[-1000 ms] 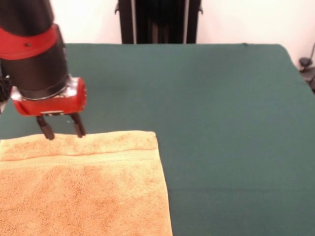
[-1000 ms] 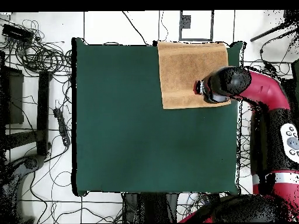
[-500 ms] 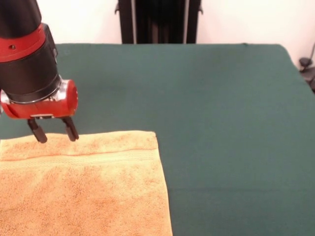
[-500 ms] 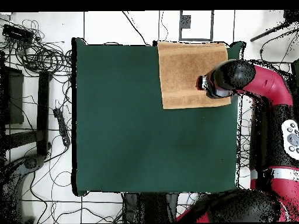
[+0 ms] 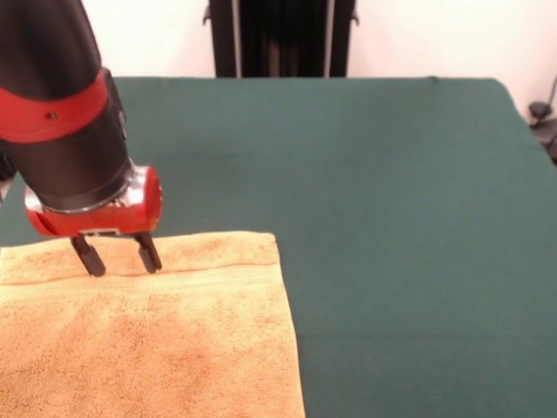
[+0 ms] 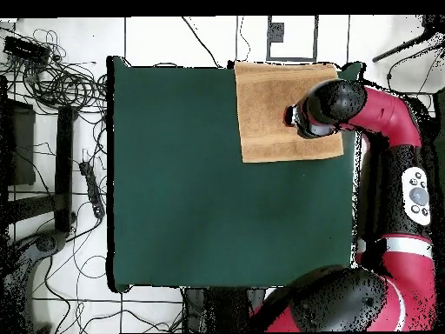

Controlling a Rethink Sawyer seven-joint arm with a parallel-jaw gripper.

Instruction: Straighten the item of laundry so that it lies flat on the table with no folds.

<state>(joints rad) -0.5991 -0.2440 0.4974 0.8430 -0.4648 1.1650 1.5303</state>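
The orange-tan towel [image 5: 148,340] lies spread at the near left of the green table [image 5: 392,218] in the front view, with a flat woven band running across near its far edge. From overhead the towel [image 6: 269,113] sits at the table's [image 6: 191,191] top right corner and looks flat. My gripper [image 5: 117,258] hangs over the towel's far strip with its two black fingers apart, tips at or just above the woven band and nothing between them. In the overhead view the gripper [image 6: 294,117] is mostly hidden under the arm's wrist.
Cables and stands [image 6: 61,130] lie on the floor left of the table in the overhead view. A black stand [image 5: 278,39] rises behind the table's far edge in the front view. The red arm [image 6: 408,183] runs along the table's right side.
The gripper has moved from the towel's far edge further in over the towel, to the woven band, and a little to the right in the front view. The towel has not moved.
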